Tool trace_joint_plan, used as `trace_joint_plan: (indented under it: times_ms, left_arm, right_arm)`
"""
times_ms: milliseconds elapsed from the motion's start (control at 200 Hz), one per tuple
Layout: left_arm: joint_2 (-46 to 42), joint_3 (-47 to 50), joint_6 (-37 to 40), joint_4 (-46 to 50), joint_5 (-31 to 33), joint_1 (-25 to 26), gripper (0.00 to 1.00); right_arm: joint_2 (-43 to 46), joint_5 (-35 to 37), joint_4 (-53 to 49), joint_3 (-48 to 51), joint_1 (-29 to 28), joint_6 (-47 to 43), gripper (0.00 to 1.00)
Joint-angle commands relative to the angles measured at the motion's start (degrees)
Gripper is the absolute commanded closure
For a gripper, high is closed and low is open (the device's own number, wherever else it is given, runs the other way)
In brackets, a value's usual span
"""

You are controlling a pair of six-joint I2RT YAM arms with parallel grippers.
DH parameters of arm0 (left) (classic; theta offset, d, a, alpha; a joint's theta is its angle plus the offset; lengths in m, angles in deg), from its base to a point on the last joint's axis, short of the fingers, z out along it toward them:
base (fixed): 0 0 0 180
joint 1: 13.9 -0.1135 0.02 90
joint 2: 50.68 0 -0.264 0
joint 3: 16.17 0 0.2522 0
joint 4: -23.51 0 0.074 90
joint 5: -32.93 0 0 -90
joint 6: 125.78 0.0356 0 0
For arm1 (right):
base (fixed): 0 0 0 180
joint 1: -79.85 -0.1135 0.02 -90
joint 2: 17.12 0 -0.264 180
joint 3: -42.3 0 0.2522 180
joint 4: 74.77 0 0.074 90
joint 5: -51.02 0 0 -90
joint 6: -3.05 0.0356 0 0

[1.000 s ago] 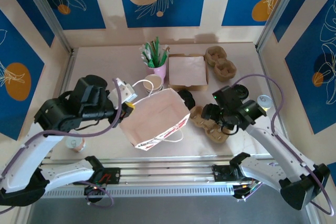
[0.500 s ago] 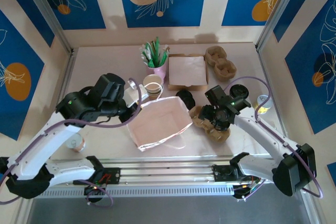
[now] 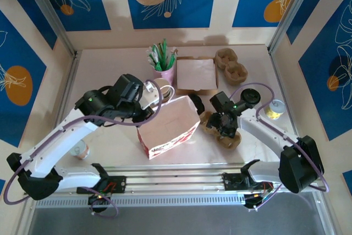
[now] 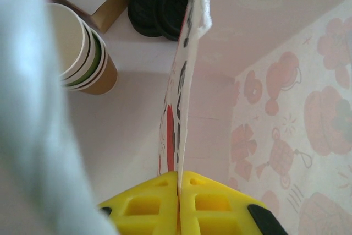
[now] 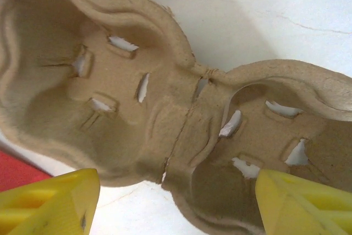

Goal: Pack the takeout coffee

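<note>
A pink-and-red printed paper bag (image 3: 168, 126) stands open-topped at the table's middle. My left gripper (image 3: 147, 108) is shut on the top edge of the bag's back wall, near its left end; its yellow fingers (image 4: 146, 205) pinch the thin wall of the bag (image 4: 275, 108). A brown two-cup pulp carrier (image 3: 230, 138) lies just right of the bag. My right gripper (image 3: 224, 126) hovers open directly over it, its yellow fingertips (image 5: 49, 202) straddling the waist of the carrier (image 5: 181, 103) without touching. Stacked paper cups (image 3: 161, 87) (image 4: 82, 53) and black lids (image 3: 195, 103) (image 4: 159, 12) sit behind the bag.
A pink cup of green stirrers (image 3: 164, 61), a cardboard box (image 3: 195, 75) and more pulp carriers (image 3: 231, 65) line the back. A small cup (image 3: 80, 149) stands near the left front; a yellow cup (image 3: 273, 108) with a whitish top sits at the right. Walls close in on three sides.
My left arm swung right, lowering the bag, which it had held up tilted, onto the table. The right gripper moved left over the carrier and its jaws narrowed slightly.
</note>
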Motion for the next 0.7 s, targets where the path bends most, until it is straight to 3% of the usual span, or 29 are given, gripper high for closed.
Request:
trace_joint_plan:
  times_ms: [0,110,330,490,695]
  left_arm:
    - [0.9,-2.0,1.3,-0.7,1.2,0.5,0.91]
    - [1.5,-2.3,1.3,-0.8,2.2,0.5,0.68]
    - [2.9,-3.7,1.2,-0.7,5.0,0.5,0.38]
    - [3.2,-4.4,1.4,-1.6,9.5,0.5,0.29]
    - [3.8,-4.9,1.9,-3.4,17.5,0.4,0.27]
  right_arm:
    - [-1.7,-0.6,1.5,1.2,0.2,1.1,0.26]
    - [-3.2,-0.3,2.1,1.4,0.2,1.1,0.27]
    - [-6.1,0.0,3.7,1.6,0.6,0.5,0.30]
    - [-8.1,0.4,4.4,1.0,0.7,0.2,0.33]
    - [-9.5,0.8,5.0,0.8,1.0,0.1,0.39]
